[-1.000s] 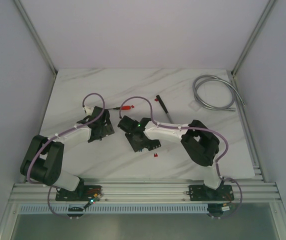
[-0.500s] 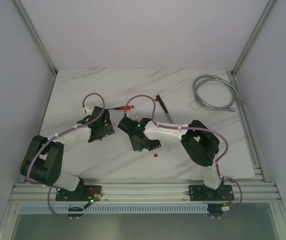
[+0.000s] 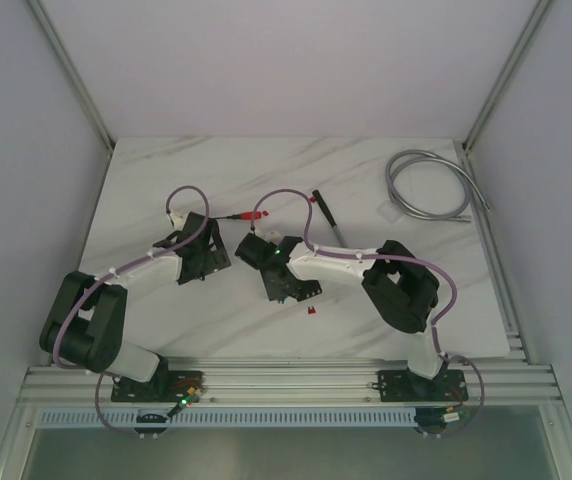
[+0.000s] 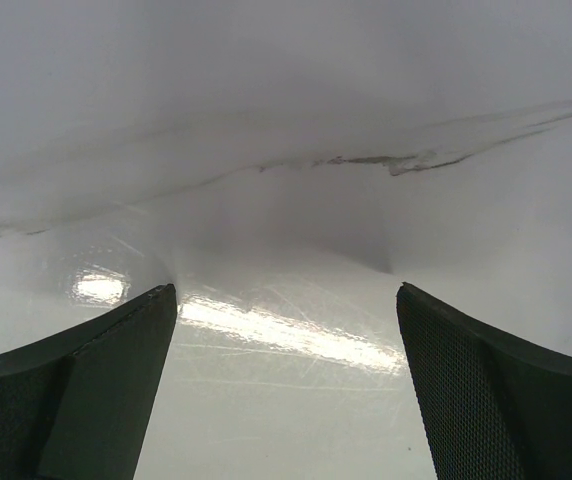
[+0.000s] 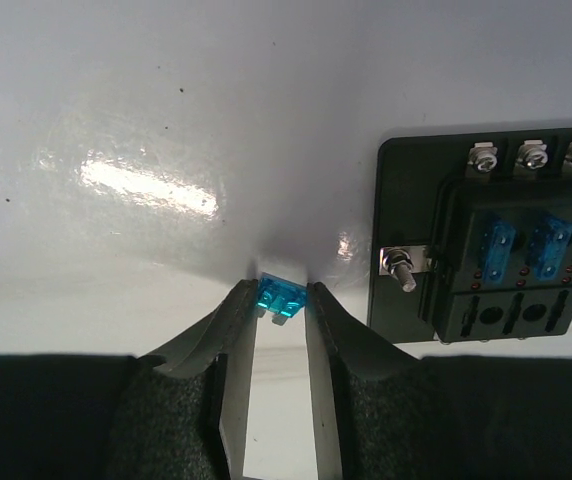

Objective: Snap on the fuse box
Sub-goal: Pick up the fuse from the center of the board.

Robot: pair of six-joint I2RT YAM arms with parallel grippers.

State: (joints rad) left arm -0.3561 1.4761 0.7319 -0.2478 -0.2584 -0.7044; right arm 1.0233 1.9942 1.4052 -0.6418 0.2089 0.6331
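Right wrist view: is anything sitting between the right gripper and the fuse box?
Nothing visible does: only bare table lies between the right gripper and the fuse box. The gripper's own fingertips, though, are pinching a small blue fuse.

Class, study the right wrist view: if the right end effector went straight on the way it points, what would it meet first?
The blue fuse, sitting between the fingertips of the right end effector; just beyond it comes the white table, though depth is unclear. The fuse box lies right of that line.
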